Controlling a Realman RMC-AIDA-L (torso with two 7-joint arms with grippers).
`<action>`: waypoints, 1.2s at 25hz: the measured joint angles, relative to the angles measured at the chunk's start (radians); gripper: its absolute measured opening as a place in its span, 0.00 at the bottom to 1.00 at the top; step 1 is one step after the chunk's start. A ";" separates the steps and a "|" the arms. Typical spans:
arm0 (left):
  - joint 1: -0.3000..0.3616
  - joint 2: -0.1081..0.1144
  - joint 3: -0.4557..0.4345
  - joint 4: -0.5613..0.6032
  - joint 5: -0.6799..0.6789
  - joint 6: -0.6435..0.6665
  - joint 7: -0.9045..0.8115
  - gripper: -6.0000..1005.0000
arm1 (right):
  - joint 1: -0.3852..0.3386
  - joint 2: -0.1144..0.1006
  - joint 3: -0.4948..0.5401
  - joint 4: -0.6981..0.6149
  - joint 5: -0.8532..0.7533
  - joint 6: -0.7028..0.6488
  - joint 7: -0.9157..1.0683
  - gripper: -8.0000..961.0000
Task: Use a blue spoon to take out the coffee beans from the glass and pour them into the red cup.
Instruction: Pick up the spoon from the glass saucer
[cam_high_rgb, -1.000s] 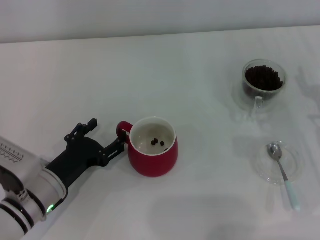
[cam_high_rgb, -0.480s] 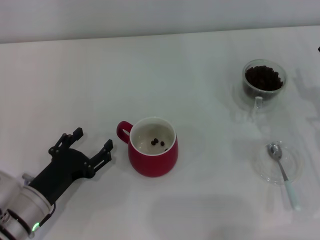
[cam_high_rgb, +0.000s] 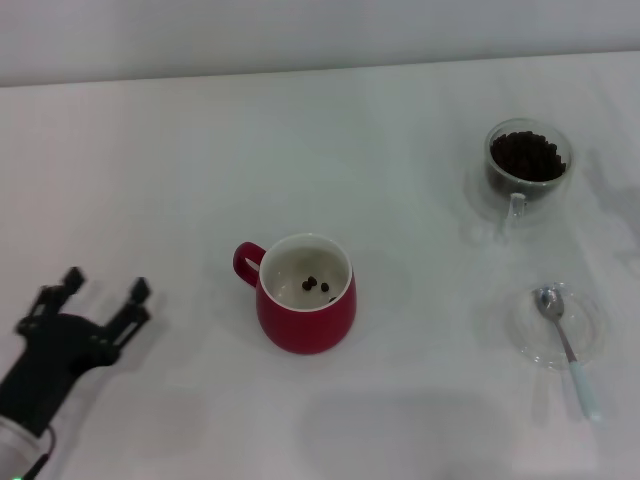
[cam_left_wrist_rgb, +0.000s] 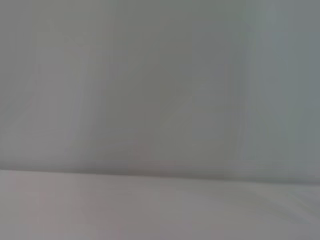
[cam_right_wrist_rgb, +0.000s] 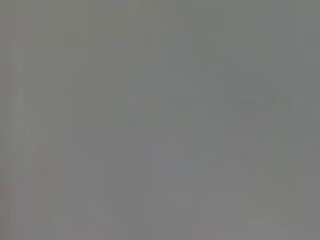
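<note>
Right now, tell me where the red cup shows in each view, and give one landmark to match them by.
Head view: the red cup stands near the middle of the white table, handle toward the left gripper.
Left wrist view: not in it.
Right wrist view: not in it.
Shared landmark: only the pale table surface, in the head and left wrist views.

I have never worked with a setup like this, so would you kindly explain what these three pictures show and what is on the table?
The wide picture comes from a camera on a two-armed robot's head, looking down at a white table. At lower left is its black left claw, open and empty. The right claw is out of sight. The two grey pictures come from wrist cameras and show nothing useful. On the table: a squat red cup with a few coffee beans, a clear glass mug of beans, and a blue-handled metal spoon on a clear glass saucer.
</note>
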 joint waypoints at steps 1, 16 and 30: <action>0.009 0.001 0.000 0.002 -0.018 -0.011 0.000 0.88 | -0.007 -0.002 -0.015 -0.003 -0.008 -0.018 0.032 0.90; 0.048 0.004 0.000 0.024 -0.273 -0.087 -0.002 0.87 | -0.272 -0.026 -0.437 -0.398 -0.127 -0.173 0.543 0.90; -0.056 0.005 0.000 0.024 -0.518 -0.082 -0.006 0.87 | -0.495 0.000 -0.417 -0.090 -0.025 -0.367 0.101 0.90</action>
